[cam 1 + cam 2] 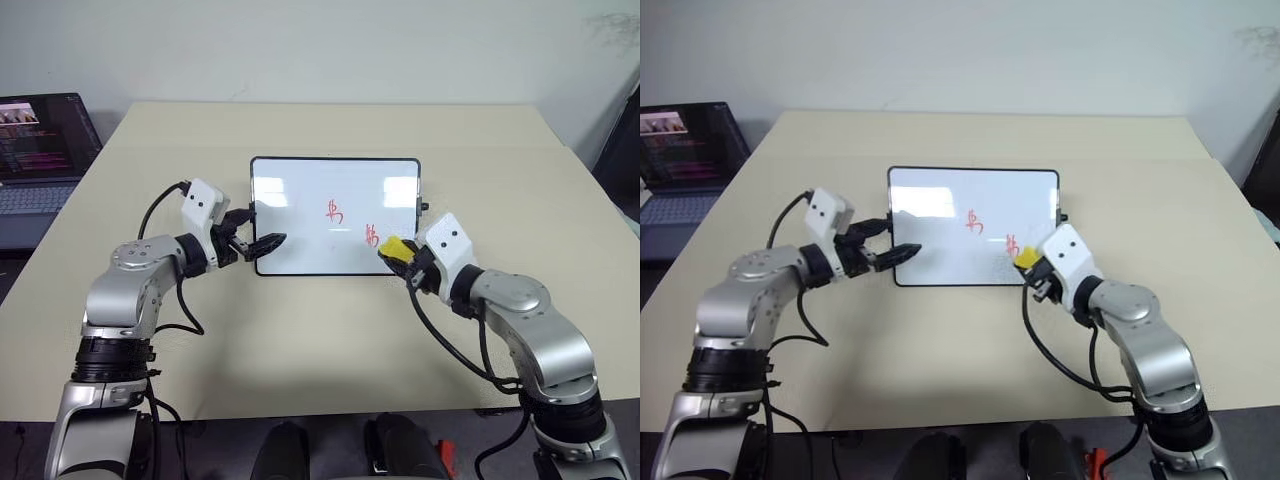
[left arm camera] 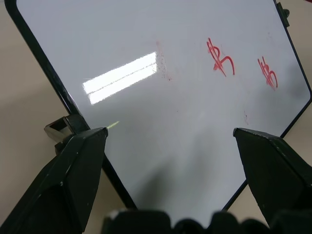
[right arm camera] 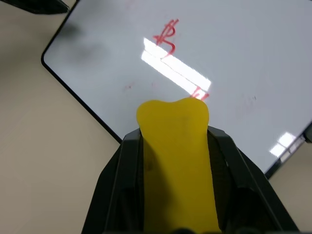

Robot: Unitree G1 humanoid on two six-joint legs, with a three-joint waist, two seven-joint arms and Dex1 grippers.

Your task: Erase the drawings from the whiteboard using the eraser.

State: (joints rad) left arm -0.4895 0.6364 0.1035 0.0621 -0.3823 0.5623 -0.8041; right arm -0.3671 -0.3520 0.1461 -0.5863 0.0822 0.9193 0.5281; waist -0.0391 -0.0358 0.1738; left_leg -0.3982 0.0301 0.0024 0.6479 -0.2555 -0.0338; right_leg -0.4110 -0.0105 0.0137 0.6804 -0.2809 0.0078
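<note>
Glossy white whiteboard [image 1: 300, 215], thin black frame with rounded corners, propped up at an angle mid-bench [image 1: 330, 330] on a matte beige top. Two red drawings [image 1: 334, 211] right of centre. Right pincer [image 1: 398, 252] clamps the soft yellow eraser [image 1: 393, 247] at the board's near right corner; left pincer [image 1: 262, 243] gapes wide, empty, at the near left edge. Laptop [image 1: 40, 150] far left; plain pale wall behind.

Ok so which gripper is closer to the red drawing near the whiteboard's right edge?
Right. The right gripper, holding the eraser, sits right beside that drawing; the left gripper is open at the whiteboard's opposite, left edge.
</note>
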